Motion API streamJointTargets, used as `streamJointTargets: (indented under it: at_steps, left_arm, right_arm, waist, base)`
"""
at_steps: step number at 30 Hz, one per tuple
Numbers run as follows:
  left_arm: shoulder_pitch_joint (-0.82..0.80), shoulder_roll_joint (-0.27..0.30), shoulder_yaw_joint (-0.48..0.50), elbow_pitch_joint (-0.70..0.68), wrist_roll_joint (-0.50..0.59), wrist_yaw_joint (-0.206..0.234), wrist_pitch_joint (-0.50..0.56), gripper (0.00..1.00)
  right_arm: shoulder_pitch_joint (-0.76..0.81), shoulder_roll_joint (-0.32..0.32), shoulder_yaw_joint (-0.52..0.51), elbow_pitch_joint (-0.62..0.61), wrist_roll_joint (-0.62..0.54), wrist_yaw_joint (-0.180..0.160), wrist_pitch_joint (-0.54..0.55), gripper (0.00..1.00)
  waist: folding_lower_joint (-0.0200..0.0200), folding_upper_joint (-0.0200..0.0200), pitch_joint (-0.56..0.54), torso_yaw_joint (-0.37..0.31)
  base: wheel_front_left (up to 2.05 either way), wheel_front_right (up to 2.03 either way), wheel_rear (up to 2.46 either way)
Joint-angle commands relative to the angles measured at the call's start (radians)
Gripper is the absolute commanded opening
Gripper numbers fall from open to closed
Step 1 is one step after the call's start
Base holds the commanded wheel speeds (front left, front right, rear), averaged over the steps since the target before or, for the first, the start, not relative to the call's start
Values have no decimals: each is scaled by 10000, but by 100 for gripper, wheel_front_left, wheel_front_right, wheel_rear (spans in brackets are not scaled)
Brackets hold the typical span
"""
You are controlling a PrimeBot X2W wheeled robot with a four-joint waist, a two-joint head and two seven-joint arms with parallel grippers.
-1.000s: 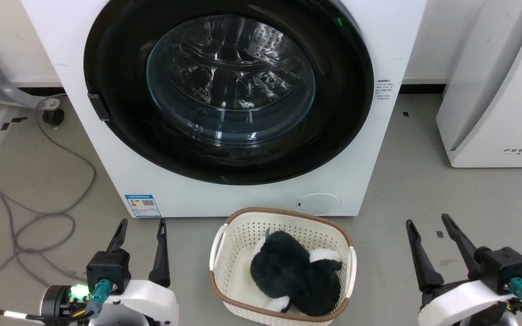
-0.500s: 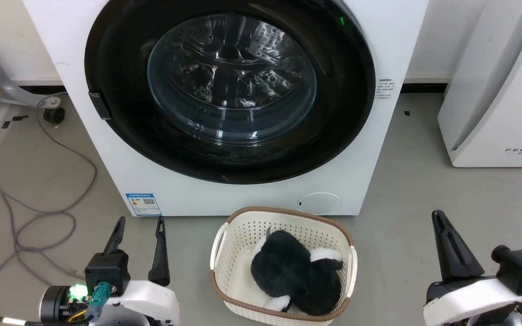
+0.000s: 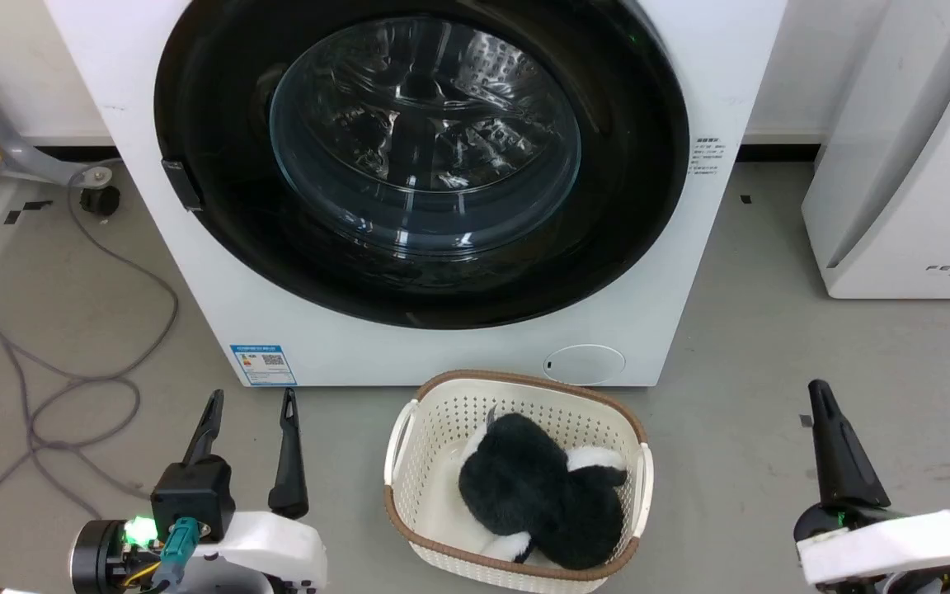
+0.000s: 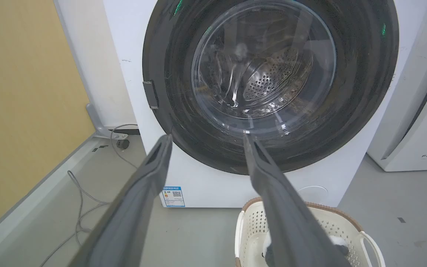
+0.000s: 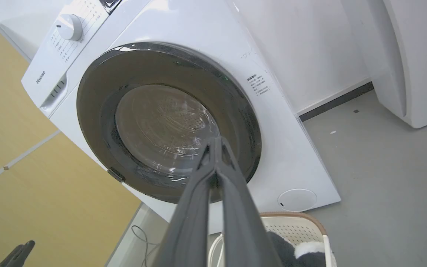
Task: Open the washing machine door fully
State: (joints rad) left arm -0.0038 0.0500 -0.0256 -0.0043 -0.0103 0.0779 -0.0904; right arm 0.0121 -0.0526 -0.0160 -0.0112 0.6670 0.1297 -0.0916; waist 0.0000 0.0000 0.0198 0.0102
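While my left gripper stood at the near left with its jaws apart and empty, my right gripper had its fingers pressed together on nothing. Beyond them the washing machine door sat shut, flush in the washing machine, whose brand mark read "Hisense". A blue sticker showed low on its left. Just nearer, a white basket held a black-and-white plush toy. A white appliance lettered "FEELBI", cut off, stood at right.
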Motion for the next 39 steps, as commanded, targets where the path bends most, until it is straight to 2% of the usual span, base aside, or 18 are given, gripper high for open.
streamJointTargets:
  at_steps: [1,9,19,32,39]
  left_arm:
    - [-104,2,-39,-74,-19,86,-111,100]
    - [-259,2,-128,-111,-15,183,-278,100]
    - [-576,2,-283,-191,-21,323,-487,100]
    - [-1214,2,-479,-396,-112,608,-758,100]
    - [-1609,2,-579,-513,-213,809,-905,100]
  right_arm:
    - [-205,9,-1,8,591,5,-102,0]
    - [-637,11,-525,349,2812,5,509,0]
    - [-1859,-95,-1490,1207,4364,6,1353,0]
    - [-4608,-1103,-2229,3110,5828,7,1667,0]
    - [-6310,-1833,-2106,4106,6311,7,1785,0]
  waist:
    - [0,0,35,16]
    - [0,0,263,164]
    - [0,0,828,465]
    - [0,0,1964,882]
    - [0,0,2666,1129]
  base:
    - [0,0,0]
    - [0,0,0]
    - [0,0,0]
    - [0,0,0]
    - [0,0,0]
